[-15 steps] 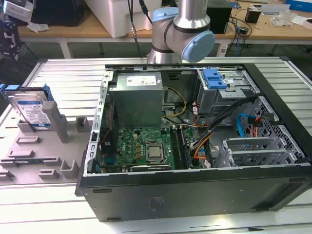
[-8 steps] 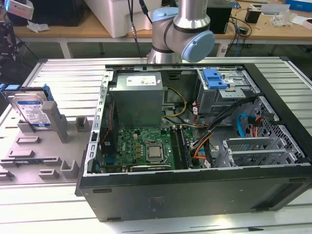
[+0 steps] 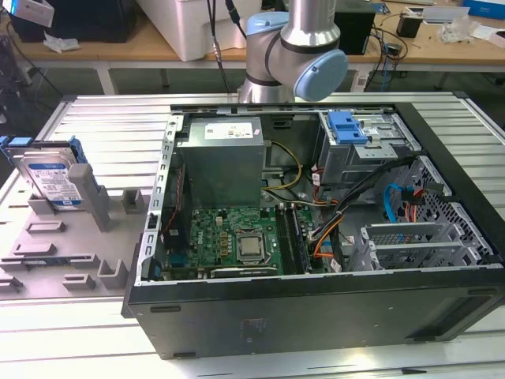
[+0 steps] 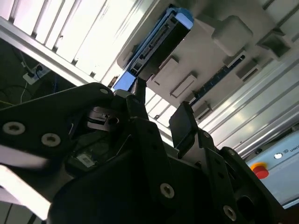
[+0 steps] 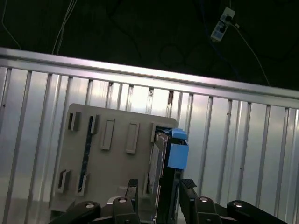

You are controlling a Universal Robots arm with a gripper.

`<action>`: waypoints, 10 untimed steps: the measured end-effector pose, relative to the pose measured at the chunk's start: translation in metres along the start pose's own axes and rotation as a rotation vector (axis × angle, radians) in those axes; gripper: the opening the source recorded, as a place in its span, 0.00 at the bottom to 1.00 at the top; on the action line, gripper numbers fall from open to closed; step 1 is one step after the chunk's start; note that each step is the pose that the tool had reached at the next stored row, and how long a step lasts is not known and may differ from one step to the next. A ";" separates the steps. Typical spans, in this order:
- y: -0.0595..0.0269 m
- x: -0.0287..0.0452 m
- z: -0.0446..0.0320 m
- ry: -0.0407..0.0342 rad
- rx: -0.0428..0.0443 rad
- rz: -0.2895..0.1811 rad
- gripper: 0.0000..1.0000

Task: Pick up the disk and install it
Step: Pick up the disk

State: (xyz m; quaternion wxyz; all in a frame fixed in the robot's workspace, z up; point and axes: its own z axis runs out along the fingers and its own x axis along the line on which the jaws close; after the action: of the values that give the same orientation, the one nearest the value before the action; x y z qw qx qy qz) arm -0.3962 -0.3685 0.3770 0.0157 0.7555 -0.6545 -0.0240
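Note:
The disk [image 3: 54,178], a silver drive with a blue-and-white label and a blue frame, stands on edge in a grey holder [image 3: 63,237] at the exterior view's left. In the first wrist view I see the disk [image 5: 164,158] edge-on with its blue frame end, and my gripper [image 5: 160,187] is open with one dark finger on each side of that edge. In the second wrist view the disk [image 4: 159,39] sits a little beyond my gripper [image 4: 161,112], and the black fingers [image 4: 183,122] stand apart. No contact with the disk shows.
An open computer case [image 3: 316,213] lies on the slatted metal table [image 3: 102,118], with a grey power-supply box [image 3: 225,158], a green board and a drive bay with a blue latch [image 3: 347,126]. The arm's joint [image 3: 296,47] is behind the case.

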 end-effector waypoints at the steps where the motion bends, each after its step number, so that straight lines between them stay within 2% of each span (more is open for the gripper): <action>1: 0.0000 0.0000 0.0000 0.0001 0.0000 -0.002 0.48; 4: 0.0000 -0.0001 0.0001 0.0000 0.0002 0.000 0.48; 10: 0.0000 -0.0012 0.0001 -0.0034 0.0013 0.061 0.48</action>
State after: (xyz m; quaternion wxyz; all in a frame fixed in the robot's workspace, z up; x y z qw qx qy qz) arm -0.3964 -0.3674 0.3770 0.0148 0.7352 -0.6773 -0.0244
